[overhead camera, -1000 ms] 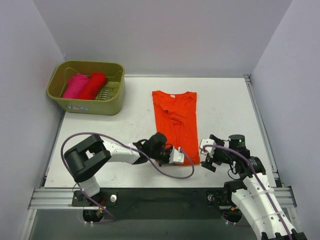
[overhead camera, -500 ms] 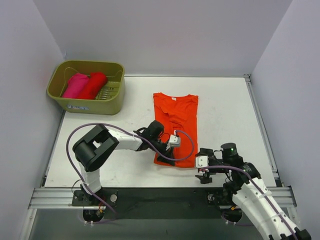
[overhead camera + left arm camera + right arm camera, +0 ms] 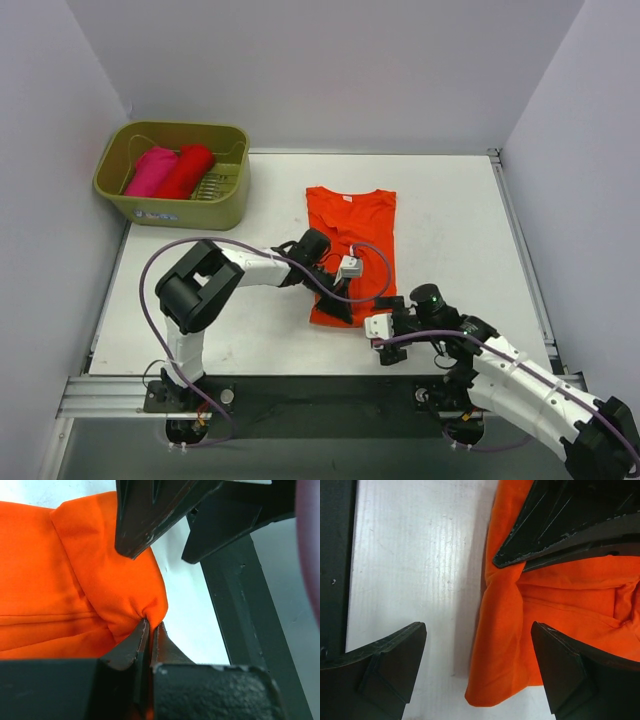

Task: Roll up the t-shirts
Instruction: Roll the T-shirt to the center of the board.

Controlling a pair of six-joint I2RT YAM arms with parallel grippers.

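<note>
Orange-red t-shirt (image 3: pixel 357 222) cloth is nipped tight between the closed jaws of the left gripper (image 3: pixel 149 623), which has a small bunched fold of the near hem caught at its fingertips. Just beside it, the right gripper (image 3: pixel 477 627) stands wide open and holds nothing; one finger hangs over bare table and the other over the cloth, with a loose corner of the hem lying in the gap between them. The shirt itself lies in the middle of the white table (image 3: pixel 450 230), folded into a narrow strip with its collar toward the far wall, flat everywhere but that puckered near end. Off at the far left, the olive-green basket (image 3: pixel 228 212) holds a magenta pink roll (image 3: pixel 150 170) and a deeper red roll (image 3: pixel 187 168) side by side. To my eye the roll on this third shirt is only starting. The right jaws would need to come down and shut on their hem corner, level with the left's grip, so both can turn the edge over evenly toward the collar.
</note>
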